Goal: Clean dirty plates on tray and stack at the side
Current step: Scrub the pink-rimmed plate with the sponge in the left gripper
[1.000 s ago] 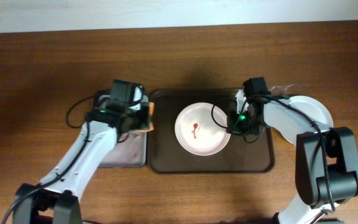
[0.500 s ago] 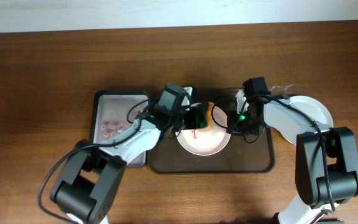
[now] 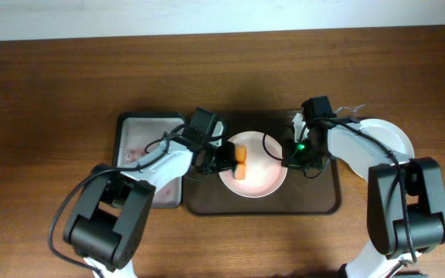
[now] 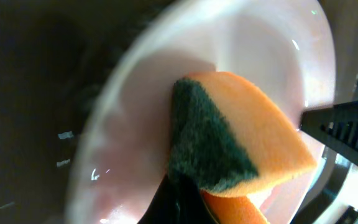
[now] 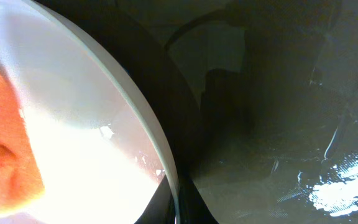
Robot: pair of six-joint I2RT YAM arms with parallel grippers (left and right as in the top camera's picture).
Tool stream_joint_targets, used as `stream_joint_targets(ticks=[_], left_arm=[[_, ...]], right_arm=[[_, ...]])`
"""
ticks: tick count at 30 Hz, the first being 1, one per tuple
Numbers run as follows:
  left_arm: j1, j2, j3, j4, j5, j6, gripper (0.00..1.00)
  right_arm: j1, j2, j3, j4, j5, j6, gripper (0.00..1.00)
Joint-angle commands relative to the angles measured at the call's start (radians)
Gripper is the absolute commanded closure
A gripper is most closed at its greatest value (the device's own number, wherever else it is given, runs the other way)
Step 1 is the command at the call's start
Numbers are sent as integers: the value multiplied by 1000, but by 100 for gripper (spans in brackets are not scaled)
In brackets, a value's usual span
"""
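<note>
A pinkish plate [image 3: 259,179] lies on the dark brown tray [image 3: 323,202] at the table's middle. My left gripper [image 3: 234,158] is shut on an orange sponge [image 3: 240,162] with a dark green face and presses it on the plate's left part; the sponge fills the left wrist view [image 4: 253,143] on the plate [image 4: 142,106]. My right gripper [image 3: 288,158] is shut on the plate's right rim, seen edge-on in the right wrist view [image 5: 166,180]. No red smear shows on the plate. A white plate lies on the table right of the tray.
A narrow grey tray [image 3: 141,139] with faint red marks lies left of the brown tray, under my left arm. Black cables loop at both wrists. The wooden table stretches behind and in front of the trays.
My left arm swung from the grey tray to the plate with the sponge, then drew back a little leftward. The red smear seen before no longer shows. The right arm held still.
</note>
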Motion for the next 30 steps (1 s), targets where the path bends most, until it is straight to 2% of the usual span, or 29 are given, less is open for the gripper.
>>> stream_joint_targets(ticks=[1,7,12,16,19,21,27,30], left_arm=[[19,-98,-18,-40,-113,89,100],[24,-301,-13,-51,-146,143,100],[92,-404,-13,-239,-476,148,100],[147,-396,-13,-388,-633,154,100],[171,-376,-26,-404,-617,320,100],[183,-354,-47,-397,-618,373,100],[198,-246,-63,-374,-617,372,100],[197,-187,-63,-351,-618,372,100]], right_arm=[[6,20,-14,-2,48,7,96],[6,20,-14,-5,48,7,96],[6,20,-12,-5,47,7,96],[6,0,21,-21,48,3,96],[6,-43,63,-55,57,-27,96],[15,-84,95,-95,143,-27,96],[98,-183,144,-171,449,-27,96],[189,-224,146,-178,687,-26,96]])
